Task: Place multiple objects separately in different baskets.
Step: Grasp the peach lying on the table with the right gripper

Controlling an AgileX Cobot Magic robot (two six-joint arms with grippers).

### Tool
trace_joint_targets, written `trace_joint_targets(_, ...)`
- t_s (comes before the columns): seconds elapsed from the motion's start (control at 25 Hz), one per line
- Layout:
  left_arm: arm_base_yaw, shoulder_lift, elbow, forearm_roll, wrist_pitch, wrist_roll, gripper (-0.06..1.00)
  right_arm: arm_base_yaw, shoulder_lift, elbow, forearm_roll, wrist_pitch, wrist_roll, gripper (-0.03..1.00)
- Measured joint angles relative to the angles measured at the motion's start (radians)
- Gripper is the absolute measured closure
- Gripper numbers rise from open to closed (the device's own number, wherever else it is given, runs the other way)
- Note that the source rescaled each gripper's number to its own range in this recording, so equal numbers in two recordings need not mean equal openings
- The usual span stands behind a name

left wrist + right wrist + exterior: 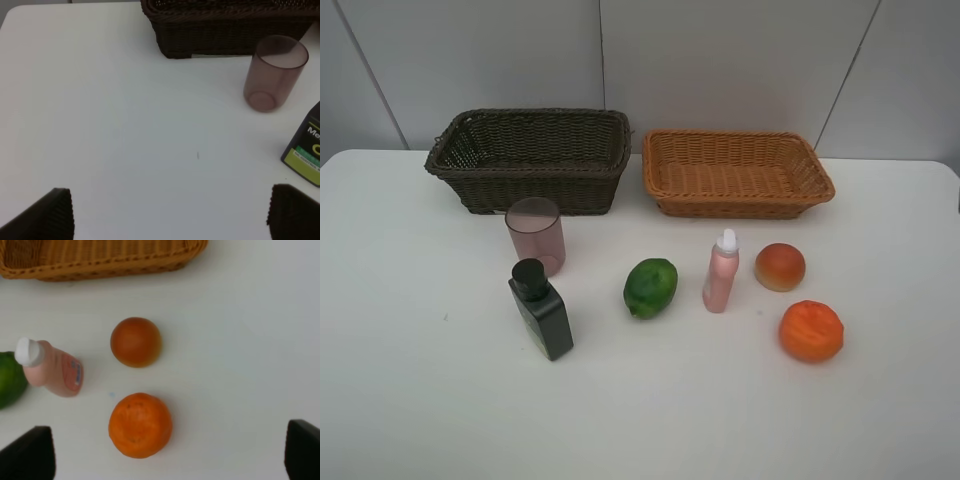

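While empty, both at the desk's far edge: dark basket (540, 186) and tan basket (735, 206). Judged not begun; all six to move. Mid-desk: cup (535, 235), black bottle (542, 312), lime (651, 287), pink bottle (721, 272), peach (780, 267), orange (811, 331). Spread wide, holding nothing: left gripper (170, 205), right gripper (167, 445).

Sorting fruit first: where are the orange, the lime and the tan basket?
orange (811, 331), exterior high view, centre of its peel
lime (650, 287), exterior high view, centre of its skin
tan basket (740, 207), exterior high view, front wall
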Motion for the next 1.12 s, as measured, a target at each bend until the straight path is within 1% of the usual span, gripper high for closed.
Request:
trace_joint_targets(0.12, 0.000, 0.000, 0.000, 0.000, 0.000, 0.000, -0.06, 0.012, 0.163, -0.049, 0.000, -0.011, 0.000, -0.02)
trace_joint_targets(0.28, 0.000, 0.000, 0.000, 0.000, 0.000, 0.000, -0.06, 0.106, 0.364, -0.121, -0.007, -0.018, 0.008, -0.02)
trace_joint_targets(0.44, 0.000, 0.000, 0.000, 0.000, 0.000, 0.000, -0.06, 0.207, 0.548, -0.201, -0.060, -0.020, 0.090, -0.02)
trace_joint_targets(0.56, 0.000, 0.000, 0.000, 0.000, 0.000, 0.000, -0.06, 0.261, 0.675, -0.252, -0.095, -0.028, 0.154, -0.02)
trace_joint_targets(0.64, 0.000, 0.000, 0.000, 0.000, 0.000, 0.000, -0.06, 0.292, 0.756, -0.280, -0.109, -0.062, 0.195, -0.02)
trace_joint_targets(0.8, 0.000, 0.000, 0.000, 0.000, 0.000, 0.000, -0.06, 0.319, 0.877, -0.295, -0.128, -0.167, 0.295, -0.02)
trace_joint_targets(0.96, 0.000, 0.000, 0.000, 0.000, 0.000, 0.000, -0.06, 0.319, 0.969, -0.295, -0.162, -0.227, 0.371, -0.02)
trace_joint_targets(1.12, 0.000, 0.000, 0.000, 0.000, 0.000, 0.000, -0.06, 0.309, 1.012, -0.297, -0.172, -0.272, 0.401, -0.02)
